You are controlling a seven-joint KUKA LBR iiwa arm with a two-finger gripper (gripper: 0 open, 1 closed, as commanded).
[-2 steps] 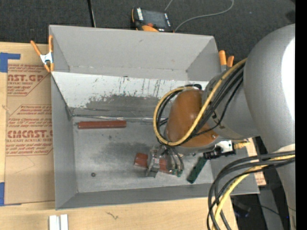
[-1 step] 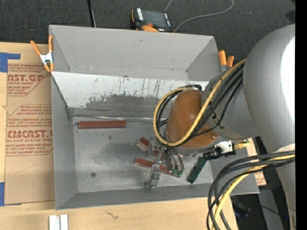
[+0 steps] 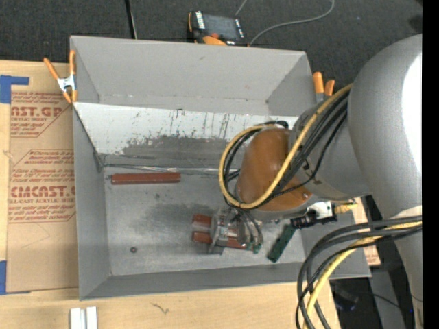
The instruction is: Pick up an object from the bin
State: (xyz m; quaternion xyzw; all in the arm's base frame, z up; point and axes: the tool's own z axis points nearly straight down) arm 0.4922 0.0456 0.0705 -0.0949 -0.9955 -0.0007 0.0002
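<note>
**Gripper low on the red piece, with the grasp itself hidden**

The gripper (image 3: pixel 232 234) is down at the floor of the grey metal bin (image 3: pixel 185 81), in its near part and right of centre. It sits across the middle of a small reddish-brown piece with two short blocky ends (image 3: pixel 201 238), and those ends stick out to its left. I cannot tell whether the gripper is parted, closed or clamped on that piece, because the orange-brown wrist cover (image 3: pixel 264 163) and its looped cables overhang the spot.

The main risk, as I judge it, is a shallow hold. The piece shows on both sides of the gripper's finger, but a grip taken near one end could let it swing down or slip free as the arm rises.

A second risk is the dark green flat strip (image 3: pixel 280 244), which lies slanted just to the right of the gripper near the right wall. A sideways correction could nudge it or drag it along, or wedge it under the wrist.

Pressing lower is also risky, since the gripper could scrape on the metal floor and skid the piece away to the left.

The long reddish-brown bar (image 3: pixel 145 178) lies well apart at the far left and looks safe from any of this.
</note>
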